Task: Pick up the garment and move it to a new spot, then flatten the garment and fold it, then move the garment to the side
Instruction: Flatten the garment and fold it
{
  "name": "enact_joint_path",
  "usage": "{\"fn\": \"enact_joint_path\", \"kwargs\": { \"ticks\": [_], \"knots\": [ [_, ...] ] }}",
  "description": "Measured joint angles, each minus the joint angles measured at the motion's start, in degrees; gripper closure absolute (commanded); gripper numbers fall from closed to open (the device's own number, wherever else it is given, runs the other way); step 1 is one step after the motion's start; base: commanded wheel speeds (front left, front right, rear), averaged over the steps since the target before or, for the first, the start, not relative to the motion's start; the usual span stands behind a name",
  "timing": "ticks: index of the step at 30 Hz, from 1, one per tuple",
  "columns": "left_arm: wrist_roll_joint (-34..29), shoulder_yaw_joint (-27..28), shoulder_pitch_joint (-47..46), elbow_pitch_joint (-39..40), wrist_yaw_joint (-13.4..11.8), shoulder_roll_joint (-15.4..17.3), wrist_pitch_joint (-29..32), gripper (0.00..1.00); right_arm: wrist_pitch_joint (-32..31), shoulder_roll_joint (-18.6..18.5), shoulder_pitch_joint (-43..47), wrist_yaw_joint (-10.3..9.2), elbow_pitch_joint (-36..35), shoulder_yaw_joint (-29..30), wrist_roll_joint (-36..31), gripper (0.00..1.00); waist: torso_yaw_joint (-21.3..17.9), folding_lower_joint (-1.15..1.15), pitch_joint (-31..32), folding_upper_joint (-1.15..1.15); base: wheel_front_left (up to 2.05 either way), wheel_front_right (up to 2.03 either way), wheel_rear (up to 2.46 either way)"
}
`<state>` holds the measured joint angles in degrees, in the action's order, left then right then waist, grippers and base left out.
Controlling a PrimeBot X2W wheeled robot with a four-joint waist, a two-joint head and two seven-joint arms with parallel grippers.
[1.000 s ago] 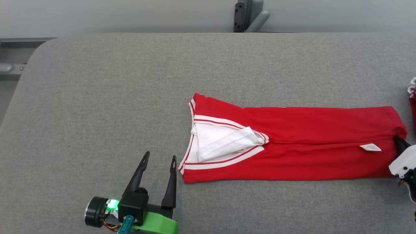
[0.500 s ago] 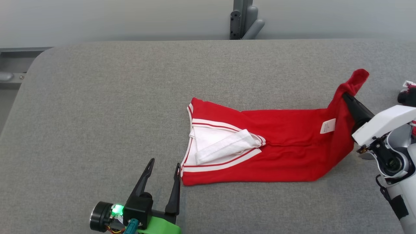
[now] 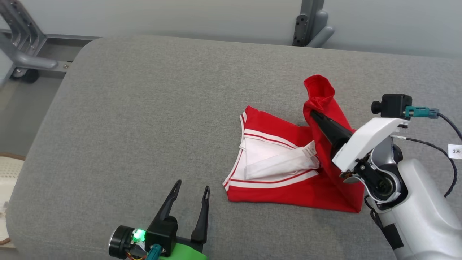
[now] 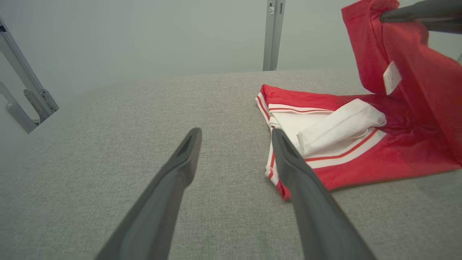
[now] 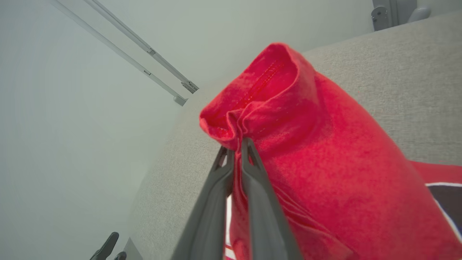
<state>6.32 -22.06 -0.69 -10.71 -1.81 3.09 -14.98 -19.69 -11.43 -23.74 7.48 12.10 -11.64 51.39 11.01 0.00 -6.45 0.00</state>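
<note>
The garment (image 3: 288, 187) is a red shirt with white-striped trim, lying on the grey table (image 3: 144, 108) right of centre. Its white inner panel (image 3: 274, 162) faces up at the collar end. My right gripper (image 3: 313, 115) is shut on the garment's hem (image 5: 252, 108), holding that end raised and folded over toward the collar. In the left wrist view the lifted red cloth (image 4: 415, 72) hangs at the upper right with a small white label (image 4: 391, 76). My left gripper (image 3: 191, 189) stands open near the front edge, just left of the collar (image 4: 269, 119), touching nothing.
A grey metal post (image 3: 310, 25) rises behind the table's far edge. A metal frame (image 3: 25, 54) stands off the far left corner. A pale woven object (image 3: 9, 169) lies beyond the table's left edge. Bare table spreads left and behind the garment.
My right gripper has lifted the garment's hem end and carried it leftward over the body, shortening the flat part. The head view has also shifted. My left gripper stays open in place.
</note>
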Motion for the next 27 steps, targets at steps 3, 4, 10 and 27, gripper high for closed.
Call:
{"fn": "enact_joint_path", "kwargs": {
  "ticks": [3, 4, 10, 27],
  "knots": [
    [0.2, -0.7, -0.2, -0.4, 0.3, -0.1, 0.0, 0.0, -1.2, 2.2, -0.1, 0.0, 1.5, -0.6, -1.8, 1.0, 2.4, 0.0, -0.1, 0.0, 0.0, 0.0, 0.0],
    [0.4, -0.8, -0.4, -0.4, 0.3, -0.1, 0.0, 0.0, -1.5, 2.8, -0.2, 0.0, 2.1, -0.8, -2.1, 1.0, 2.9, 0.0, -0.2, 0.0, 0.0, 0.0, 0.0],
    [1.1, -1.9, -1.1, -0.6, 0.3, -0.1, 0.0, 0.0, -2.0, 5.5, -2.7, 0.0, 6.1, -2.1, -3.1, 1.0, 5.8, 0.0, -0.8, 0.0, 0.0, 0.0, 0.0],
    [3.0, -2.6, -2.3, -1.2, -1.0, -0.2, 0.0, 0.0, 1.5, 7.5, -5.9, 0.0, 10.8, -3.3, -2.0, 0.0, 6.7, 0.0, -2.6, 0.0, 0.0, 0.0, 0.0]
  ]
}}
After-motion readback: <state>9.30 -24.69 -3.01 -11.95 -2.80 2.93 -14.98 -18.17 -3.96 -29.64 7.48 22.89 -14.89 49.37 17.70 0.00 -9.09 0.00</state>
